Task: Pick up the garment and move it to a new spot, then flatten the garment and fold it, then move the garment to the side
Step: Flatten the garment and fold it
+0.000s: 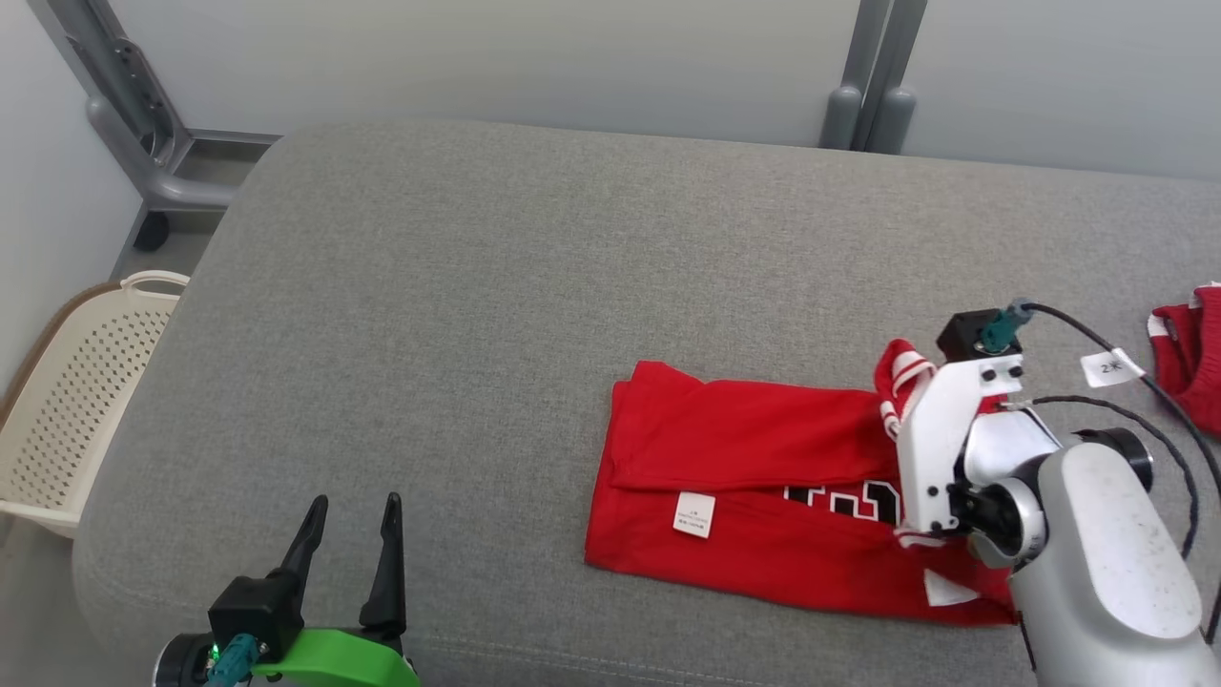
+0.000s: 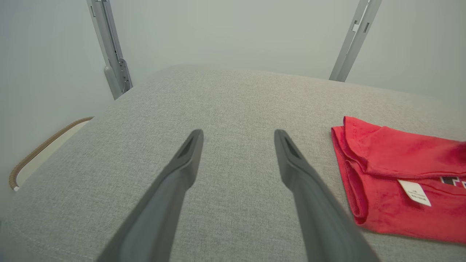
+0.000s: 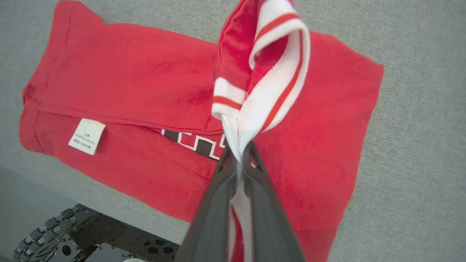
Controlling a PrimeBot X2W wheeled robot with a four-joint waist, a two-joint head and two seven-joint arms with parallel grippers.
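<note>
So, starting closest to the robot: the left gripper (image 1: 355,501) sat at about 7 o'clock in the head view. Its jaws were spread as wide as they go with nothing in them, hovering over the bare grey cushion (image 1: 458,286). From there the red garment (image 1: 754,477) lay off toward 2 o'clock, well apart, no contact at all.

The garment was on the cushion at roughly 4 o'clock in the head view, doubled into a long strip. Its long axis ran 9 to 3 across the view. The white care label (image 1: 694,515) was near the 9 o'clock end, and some black-and-white lettering peeked out under the top flap.

The right gripper (image 3: 238,153) was over the 3 o'clock end, pinched shut on the white-and-red striped trim (image 3: 269,91). In the right wrist view that trim stood up off the fabric in a little peak while the rest lay flat below.

My read: that's what the next move hangs on. The right arm had the 3 o'clock end, so the fold would probably go along the long axis, 3 toward 9. The left arm looked too far off to pin anything, so the strip might drag instead of folding.

Further out at 3 o'clock another red piece (image 1: 1192,363) lay by the frame edge, and a pale basket (image 1: 76,410) stood beside the cushion at 9.
</note>
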